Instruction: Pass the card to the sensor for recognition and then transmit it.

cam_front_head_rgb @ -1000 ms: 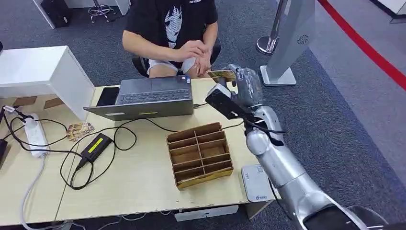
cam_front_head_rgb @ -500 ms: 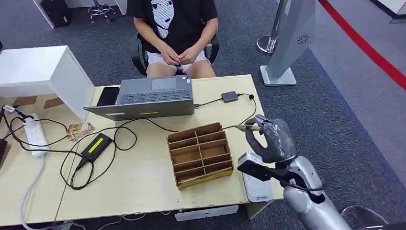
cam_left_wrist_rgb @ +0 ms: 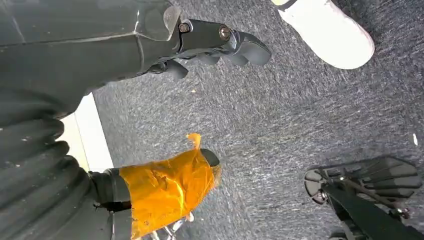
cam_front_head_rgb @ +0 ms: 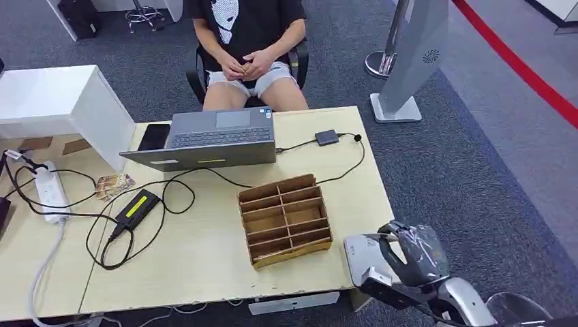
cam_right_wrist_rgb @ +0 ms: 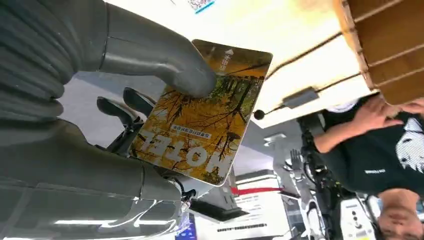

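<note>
Right hand (cam_front_head_rgb: 416, 255) over the sensor (cam_front_head_rgb: 359, 255) grips the card (cam_right_wrist_rgb: 202, 117), plain in wrist view; left hand (cam_left_wrist_rgb: 165, 185) holds nothing.

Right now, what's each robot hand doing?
Left hand: holds nothing, fingers apart.
Right hand: holding the card under its thumb.

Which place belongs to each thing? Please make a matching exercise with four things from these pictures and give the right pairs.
Things:
1. card
2. laptop
3. wooden divided box
4. white sensor box

Places:
A. at the table's near right corner, beside the right hand
B. at the table's far edge, in front of the seated person
C. pinched under the right hand's thumb
D. in the middle of the table, toward the right

Pairs: 1-C, 2-B, 3-D, 4-A
</note>
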